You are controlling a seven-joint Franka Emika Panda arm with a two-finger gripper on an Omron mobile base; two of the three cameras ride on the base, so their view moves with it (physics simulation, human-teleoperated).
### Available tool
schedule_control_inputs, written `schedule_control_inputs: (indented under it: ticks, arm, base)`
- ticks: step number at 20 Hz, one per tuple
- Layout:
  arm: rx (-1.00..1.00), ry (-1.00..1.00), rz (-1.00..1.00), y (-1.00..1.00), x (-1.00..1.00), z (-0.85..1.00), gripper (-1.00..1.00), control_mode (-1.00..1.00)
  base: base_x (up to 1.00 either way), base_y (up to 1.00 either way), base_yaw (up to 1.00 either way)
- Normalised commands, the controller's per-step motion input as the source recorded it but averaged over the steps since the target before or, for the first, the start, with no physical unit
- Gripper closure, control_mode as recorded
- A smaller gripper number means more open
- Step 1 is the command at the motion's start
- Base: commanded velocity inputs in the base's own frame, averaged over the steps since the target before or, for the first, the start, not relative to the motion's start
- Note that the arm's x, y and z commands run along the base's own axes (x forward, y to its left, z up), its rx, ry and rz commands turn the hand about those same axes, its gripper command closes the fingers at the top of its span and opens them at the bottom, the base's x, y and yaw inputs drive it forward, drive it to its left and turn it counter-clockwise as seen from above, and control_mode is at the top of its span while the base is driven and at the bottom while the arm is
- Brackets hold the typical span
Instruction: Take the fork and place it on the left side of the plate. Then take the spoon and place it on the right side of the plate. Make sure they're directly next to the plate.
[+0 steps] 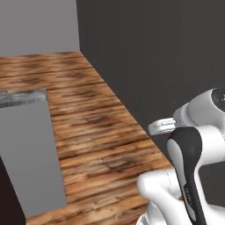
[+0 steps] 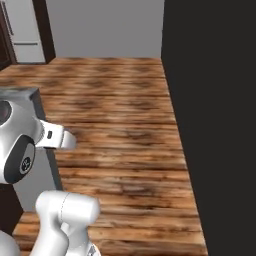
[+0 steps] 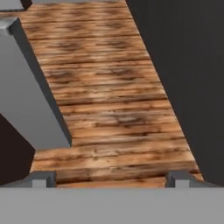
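Wooden floor (image 3: 109,96) beneath the gripper (image 3: 110,178), jaws spread wide, empty.

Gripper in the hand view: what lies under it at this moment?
Under the gripper, whose jaws stand wide apart, lies bare wooden plank floor, between a grey cabinet block and a dark wall. Nothing rests on the visible planks.

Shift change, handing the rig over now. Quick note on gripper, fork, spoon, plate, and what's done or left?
Gripper: open, empty, fingertips wide apart over the wooden floor.
Grey counter block to its left, dark wall to its right.
Fork, spoon, plate: none in sight, so I can't confirm any placement.
Left: find the plate, then put the fork on its left and the spoon on its right, both directly beside it.
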Motion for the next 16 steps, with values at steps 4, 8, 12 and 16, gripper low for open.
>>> schedule_control_inputs:
  ticks: [4,8,12,16]
  arm:
    - [0.00,0.00,0.00,0.00,0.00,0.00,-1.00,1.00]
    - [0.00,0.00,0.00,0.00,0.00,0.00,-1.00,1.00]
    - [0.00,0.00,0.00,0.00,0.00,0.00,-1.00,1.00]
    - [0.00,0.00,0.00,0.00,0.00,0.00,-1.00,1.00]
  base:
    - [1.00,-0.44,0.23]
    - [1.00,-0.22,0.25]
    - [1.00,-0.15,0.29]
    - [1.00,-0.10,0.31]
